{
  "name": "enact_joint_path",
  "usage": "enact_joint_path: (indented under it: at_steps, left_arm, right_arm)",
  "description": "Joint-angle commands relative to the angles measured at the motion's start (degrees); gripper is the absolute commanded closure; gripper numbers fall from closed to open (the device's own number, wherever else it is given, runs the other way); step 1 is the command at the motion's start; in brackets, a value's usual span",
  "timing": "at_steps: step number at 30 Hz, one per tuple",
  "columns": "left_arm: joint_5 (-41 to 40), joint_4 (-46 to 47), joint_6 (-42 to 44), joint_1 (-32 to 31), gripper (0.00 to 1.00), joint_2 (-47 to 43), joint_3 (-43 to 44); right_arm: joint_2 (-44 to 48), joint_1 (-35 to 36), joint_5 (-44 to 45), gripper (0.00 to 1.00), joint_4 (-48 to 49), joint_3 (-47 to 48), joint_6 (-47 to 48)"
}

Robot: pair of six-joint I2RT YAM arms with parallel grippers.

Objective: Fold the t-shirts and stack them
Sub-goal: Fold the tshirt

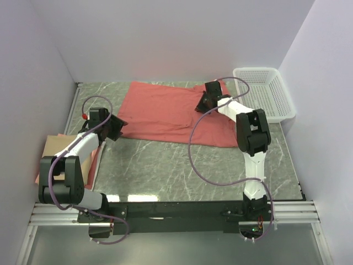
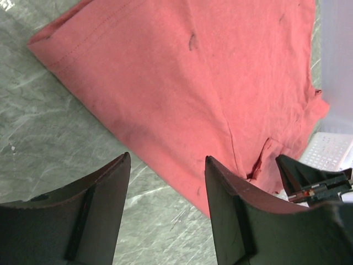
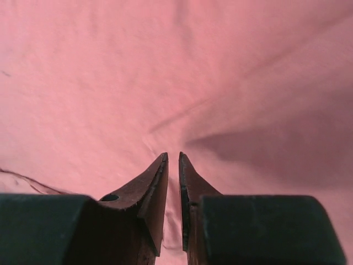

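Observation:
The salmon-red t-shirt [image 1: 160, 113] lies spread flat across the far middle of the table. My right gripper [image 1: 203, 102] is over its far right part. In the right wrist view the jaws [image 3: 172, 155] are closed to a thin slit, just starting to open above the shirt [image 3: 165, 72], and creases run out from the tips. My left gripper [image 1: 117, 128] is open and empty at the shirt's left near edge. In the left wrist view [image 2: 167, 157] it hovers over bare table beside the shirt [image 2: 182, 83]. A folded tan-beige t-shirt [image 1: 55, 146] lies at the near left, with a pink t-shirt's edge [image 1: 94, 163] showing beneath it.
A white mesh basket [image 1: 265, 94] stands at the back right against the wall, and its corner shows in the left wrist view [image 2: 333, 152]. The green marble table [image 1: 176, 165] is walled on three sides. The arms' purple cables loop over the table.

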State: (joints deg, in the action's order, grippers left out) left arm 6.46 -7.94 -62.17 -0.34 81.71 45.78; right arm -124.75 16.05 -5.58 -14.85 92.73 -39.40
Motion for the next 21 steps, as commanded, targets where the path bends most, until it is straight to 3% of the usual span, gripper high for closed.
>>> enact_joint_path:
  at_steps: [1, 8, 12, 16, 21]
  left_arm:
    - [0.57, 1.71, 1.26, 0.16, 0.38, 0.2, 2.38]
    - [-1.44, 1.01, 1.61, 0.16, 0.37, -0.68, 2.21]
    - [-6.28, -2.24, 1.7, 2.09, 0.36, -2.87, 0.89]
    - [-11.46, -2.86, 2.32, 2.8, 0.37, -3.85, -0.43]
    - [-13.05, -1.2, 2.41, 2.8, 0.4, -0.33, -0.51]
  right_arm:
    - [-2.43, 0.82, -1.97, 0.79, 1.58, 2.9, -1.12]
    - [1.95, 0.38, -0.48, 0.78, 1.32, 0.7, 0.36]
    - [8.98, -0.23, 2.15, 0.67, -0.7, -0.96, 2.22]
    - [18.56, -0.41, 4.88, 0.54, -1.32, -9.55, 3.27]
    - [32.88, -1.37, 7.52, 0.52, -1.76, -22.48, 3.98]
